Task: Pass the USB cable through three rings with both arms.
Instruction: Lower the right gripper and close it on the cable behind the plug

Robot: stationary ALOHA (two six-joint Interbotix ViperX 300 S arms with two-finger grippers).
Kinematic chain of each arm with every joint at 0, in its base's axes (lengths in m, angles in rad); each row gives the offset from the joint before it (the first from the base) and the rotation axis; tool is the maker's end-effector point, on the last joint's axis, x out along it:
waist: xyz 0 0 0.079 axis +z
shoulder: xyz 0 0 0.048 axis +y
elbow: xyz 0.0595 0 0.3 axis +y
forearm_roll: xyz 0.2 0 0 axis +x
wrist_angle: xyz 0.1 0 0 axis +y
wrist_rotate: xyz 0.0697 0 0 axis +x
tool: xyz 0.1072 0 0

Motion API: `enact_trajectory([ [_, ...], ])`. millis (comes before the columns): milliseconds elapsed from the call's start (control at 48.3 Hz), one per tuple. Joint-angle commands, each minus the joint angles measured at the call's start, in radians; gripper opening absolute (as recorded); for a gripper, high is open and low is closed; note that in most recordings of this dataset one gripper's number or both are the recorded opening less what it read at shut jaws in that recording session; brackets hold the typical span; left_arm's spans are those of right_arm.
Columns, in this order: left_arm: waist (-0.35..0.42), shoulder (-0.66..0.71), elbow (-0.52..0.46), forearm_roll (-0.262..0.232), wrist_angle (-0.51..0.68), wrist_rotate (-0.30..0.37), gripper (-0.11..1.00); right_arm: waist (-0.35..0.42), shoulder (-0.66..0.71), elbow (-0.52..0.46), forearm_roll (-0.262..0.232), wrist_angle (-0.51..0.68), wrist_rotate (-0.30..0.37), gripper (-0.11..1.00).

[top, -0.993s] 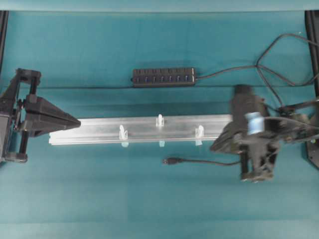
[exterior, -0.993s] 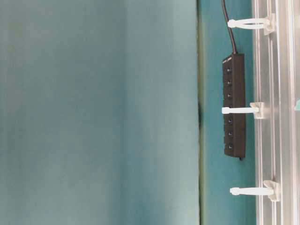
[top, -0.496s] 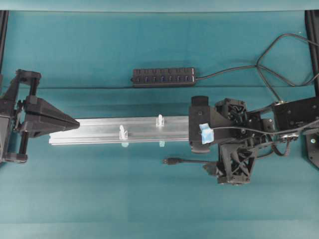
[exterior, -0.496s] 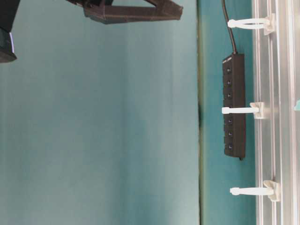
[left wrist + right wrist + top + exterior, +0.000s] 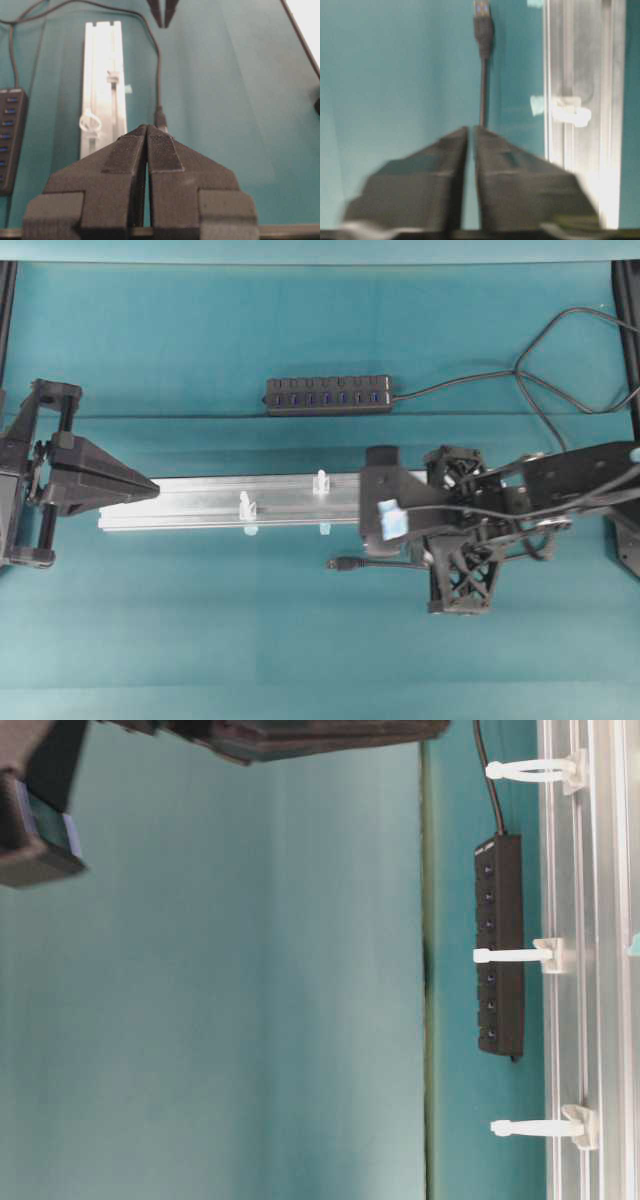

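The USB cable (image 5: 385, 563) lies on the teal desk (image 5: 300, 640) just in front of the long silver aluminium rail (image 5: 200, 502), running parallel to it, with its black plug (image 5: 342, 563) pointing toward the left arm's side. In the right wrist view the cord runs straight back from the plug and vanishes between the tips of the right tool (image 5: 471, 131); those tips are pressed almost together with the cord at their point, though whether they actually pinch it cannot be told. From overhead the right arm hangs over the rail's right end and hides the cord's far stretch.

Of the three rings, two show overhead on the rail, one near its front edge (image 5: 246, 506) and one farther back (image 5: 321, 481); the third is hidden under the right arm. The table-level view shows all three upright.

The left tool (image 5: 152, 487) sits pressed together and empty at the rail's left end, aimed along it.

Behind the rail lies a black multi-port hub (image 5: 328, 395), its own cord trailing to the right.
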Motion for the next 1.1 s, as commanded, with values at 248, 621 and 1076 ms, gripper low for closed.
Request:
enact_trajectory([
  [248, -0.002, -0.031, -0.020, 0.003, 0.046, -0.002, 0.02, 0.035, 0.104, -0.055, 0.015, -0.014, 0.011, -0.11],
  [621, -0.002, -0.028, -0.023, 0.002, 0.038, -0.044, 0.02, 0.035, 0.124, -0.067, 0.015, -0.014, 0.014, 0.06],
  [1076, 0.000, -0.017, -0.002, 0.003, 0.061, -0.173, 0.43, 0.035, 0.163, -0.067, -0.002, -0.034, 0.014, 0.76],
])
